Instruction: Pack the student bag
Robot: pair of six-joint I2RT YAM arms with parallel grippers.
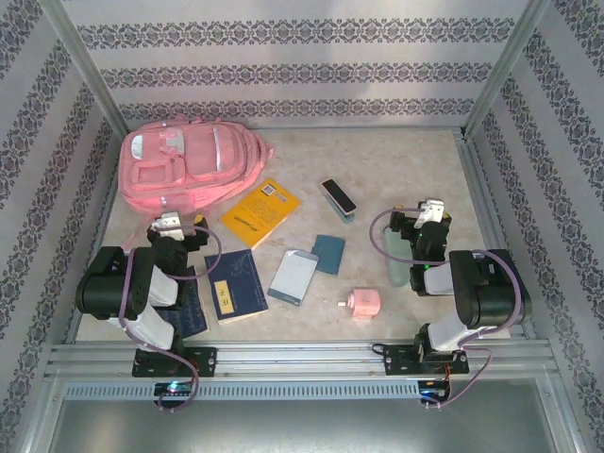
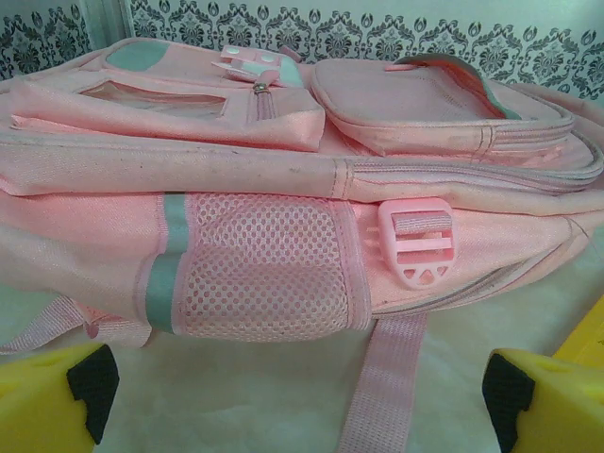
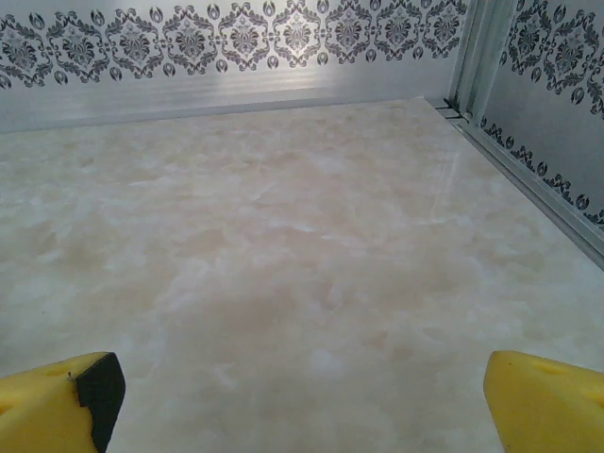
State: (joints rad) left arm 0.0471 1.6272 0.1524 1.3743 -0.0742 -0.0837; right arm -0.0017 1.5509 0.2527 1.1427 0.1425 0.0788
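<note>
The student bag (image 1: 189, 168) at the far left of the tabletop (image 3: 283, 236), just ahead of the left end effector (image 1: 171, 225).
Pink with pale grey panels, it lies flat with its front pockets up; its mesh side pocket (image 2: 260, 264), pink buckle (image 2: 417, 243) and a strap (image 2: 382, 377) face that end effector, whose fingers (image 2: 57, 401) are spread around nothing. The right end effector (image 1: 432, 211), well apart from the bag over the tabletop, is likewise spread.

I log both arms as black w/ white lower links: L arm (image 1: 118, 288), R arm (image 1: 481, 293). Lilac cable (image 1: 375, 236) loops by each wrist, white cam mounts (image 1: 170, 224) on top. Fingers (image 2: 42, 406) yellow, black pads (image 2: 92, 382) on inner faces.
</note>
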